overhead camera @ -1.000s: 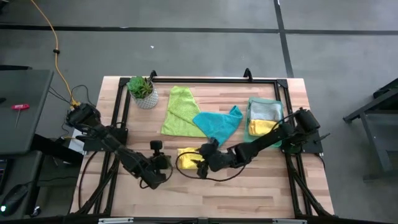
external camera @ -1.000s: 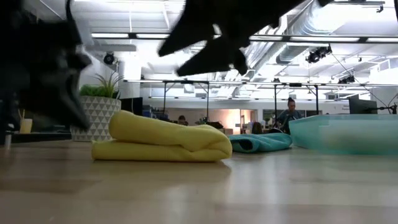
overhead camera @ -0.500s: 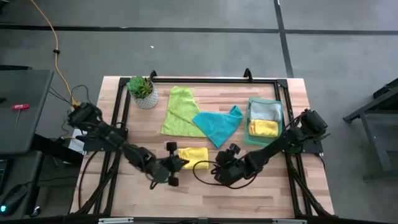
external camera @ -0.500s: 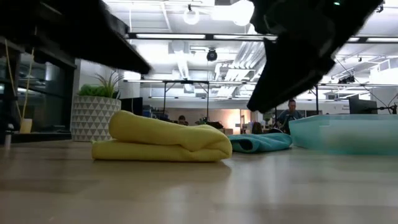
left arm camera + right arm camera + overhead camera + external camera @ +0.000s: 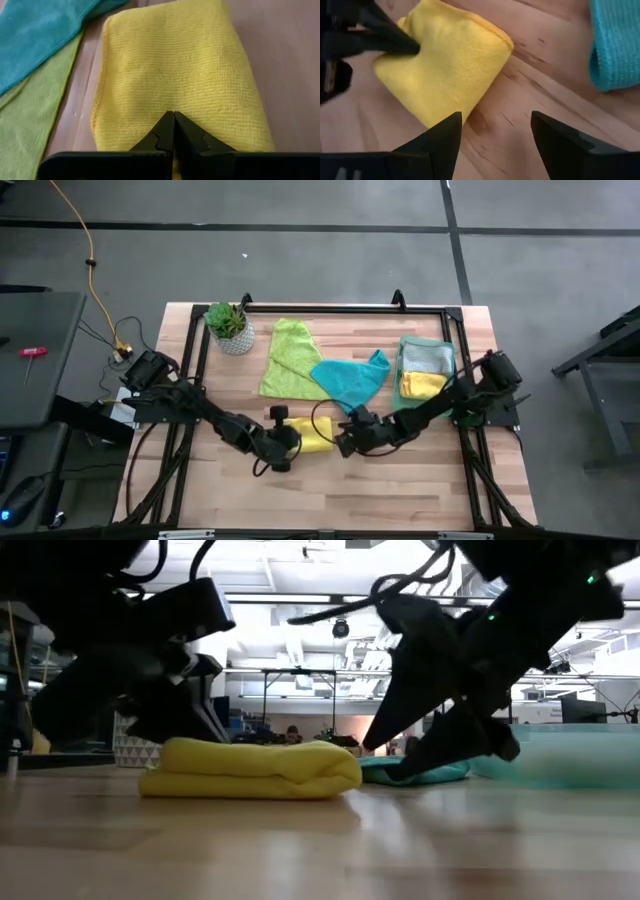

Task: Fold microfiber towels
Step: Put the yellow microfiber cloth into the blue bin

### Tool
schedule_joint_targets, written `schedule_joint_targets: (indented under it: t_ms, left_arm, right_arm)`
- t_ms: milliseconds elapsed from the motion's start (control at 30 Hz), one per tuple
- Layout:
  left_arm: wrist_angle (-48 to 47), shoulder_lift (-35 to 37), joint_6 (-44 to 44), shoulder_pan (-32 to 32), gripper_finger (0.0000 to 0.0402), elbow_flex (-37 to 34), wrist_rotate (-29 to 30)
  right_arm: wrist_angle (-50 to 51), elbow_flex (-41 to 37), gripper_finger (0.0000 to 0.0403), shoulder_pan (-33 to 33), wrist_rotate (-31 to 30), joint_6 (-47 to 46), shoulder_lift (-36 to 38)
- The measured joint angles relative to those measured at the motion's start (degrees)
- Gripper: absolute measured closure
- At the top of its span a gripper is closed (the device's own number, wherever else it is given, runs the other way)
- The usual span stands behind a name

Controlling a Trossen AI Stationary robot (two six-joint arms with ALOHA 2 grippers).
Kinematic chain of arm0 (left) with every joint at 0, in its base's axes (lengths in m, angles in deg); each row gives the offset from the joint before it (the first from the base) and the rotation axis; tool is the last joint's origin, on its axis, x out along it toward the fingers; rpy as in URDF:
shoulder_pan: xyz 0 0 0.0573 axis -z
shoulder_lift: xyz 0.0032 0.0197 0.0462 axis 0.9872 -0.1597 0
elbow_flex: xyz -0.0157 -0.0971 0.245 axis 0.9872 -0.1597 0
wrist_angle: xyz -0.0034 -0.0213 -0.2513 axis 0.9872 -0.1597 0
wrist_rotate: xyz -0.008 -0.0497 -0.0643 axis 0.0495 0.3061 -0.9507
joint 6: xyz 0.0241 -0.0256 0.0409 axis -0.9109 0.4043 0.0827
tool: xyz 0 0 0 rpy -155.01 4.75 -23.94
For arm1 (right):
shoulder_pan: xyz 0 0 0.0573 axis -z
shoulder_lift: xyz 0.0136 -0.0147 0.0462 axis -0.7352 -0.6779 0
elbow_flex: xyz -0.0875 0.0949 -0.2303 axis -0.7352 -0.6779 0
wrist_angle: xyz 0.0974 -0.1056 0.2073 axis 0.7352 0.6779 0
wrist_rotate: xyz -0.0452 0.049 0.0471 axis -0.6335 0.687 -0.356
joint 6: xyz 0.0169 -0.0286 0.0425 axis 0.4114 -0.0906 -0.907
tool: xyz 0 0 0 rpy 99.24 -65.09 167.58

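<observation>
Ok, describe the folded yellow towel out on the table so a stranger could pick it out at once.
On the wooden table, look at the near middle, between the two arms. The folded yellow towel lies there, the shut left tool pressing on it and the open right tool beside it. Its neighbours, the lime towel and teal towel, are unfolded.

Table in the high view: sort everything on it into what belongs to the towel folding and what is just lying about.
Belongs to the job:
- folded yellow towel
- lime green towel
- teal towel
- towels in the tray
- left gripper, shut, on the yellow towel
- right gripper, open beside it

Lying about:
- potted plant
- green tray
</observation>
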Motion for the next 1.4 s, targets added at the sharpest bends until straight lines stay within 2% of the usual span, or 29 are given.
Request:
schedule_joint_targets:
  t_ms: [200, 400, 633, 1100, 1300, 1400]
  left_arm:
    - [0.41, -2.27, -0.02, -0.01, 0.0401, 0.0, 0.31]
    - [2.82, -6.64, -0.04, -0.3, 0.0402, 0.3, 3.14]
    - [2.39, -6.68, -0.08, -0.31, 0.0402, 0.33, 3.34]
    - [2.0, -6.71, -1.09, 0.05, 0.0402, 0.26, 3.33]
    - [2.35, -6.71, -1.11, 0.05, 0.0402, 0.2, 3.29]
    - [2.35, -6.71, -1.11, 0.05, 0.0402, 0.2, 3.24]
  right_arm:
    - [-6.15, -1.52, 0.0172, 2.25, 5.59, -2.41, -1.65]
    - [-14.46, -1.48, 0.0172, 2.48, 7.43, -3.59, -4.93]
    - [-18.76, -1.48, 0.0172, 2.06, 8.06, -2.3, -5.08]
    - [-21.79, -1.48, 0.0172, 0.74, 5.5, -3.13, -4.74]
    - [-19.27, -1.44, 0.0172, 0.99, 3.14, -5.83, -4.74]
    - [-14.73, -1.44, 0.0172, 1.82, 3.08, -6.93, -4.72]
